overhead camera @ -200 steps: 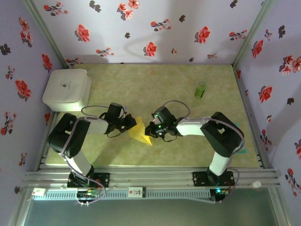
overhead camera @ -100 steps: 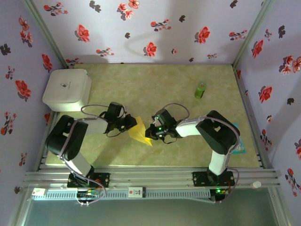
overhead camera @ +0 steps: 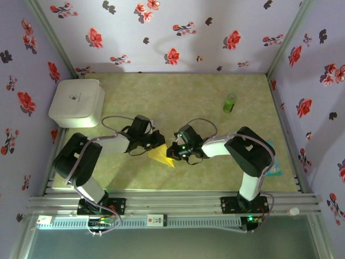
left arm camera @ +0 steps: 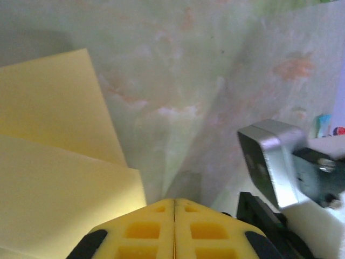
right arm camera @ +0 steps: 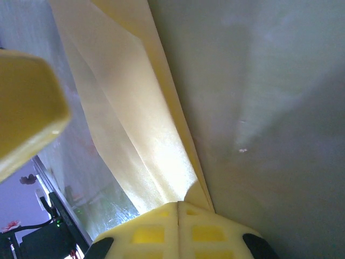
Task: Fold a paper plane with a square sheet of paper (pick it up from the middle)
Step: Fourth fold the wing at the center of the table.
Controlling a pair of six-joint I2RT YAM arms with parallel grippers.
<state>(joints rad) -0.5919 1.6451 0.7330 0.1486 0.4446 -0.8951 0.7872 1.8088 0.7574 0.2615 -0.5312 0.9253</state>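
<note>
The square sheet of paper (overhead camera: 160,155) lies folded on the green mat as a bright yellow, creased triangle pointing toward the near right. My left gripper (overhead camera: 157,142) is shut with nothing between its pads, its tips low at the paper's upper left edge. In the left wrist view the left gripper (left arm camera: 174,200) points past the layered sheet (left arm camera: 54,162), which lies to its left. My right gripper (overhead camera: 173,151) is shut at the paper's right edge. In the right wrist view the right gripper (right arm camera: 178,204) pinches the sheet's (right arm camera: 135,118) folded edge between the pads.
A white rounded box (overhead camera: 77,102) sits at the far left of the mat. A small green cylinder (overhead camera: 230,102) stands at the far right. Floral walls close in three sides, and a metal rail (overhead camera: 172,204) runs along the near edge.
My left gripper has moved right, onto the paper's upper left edge. The right gripper slid slightly left early on and has since stayed put. The paper has hardly shifted.
</note>
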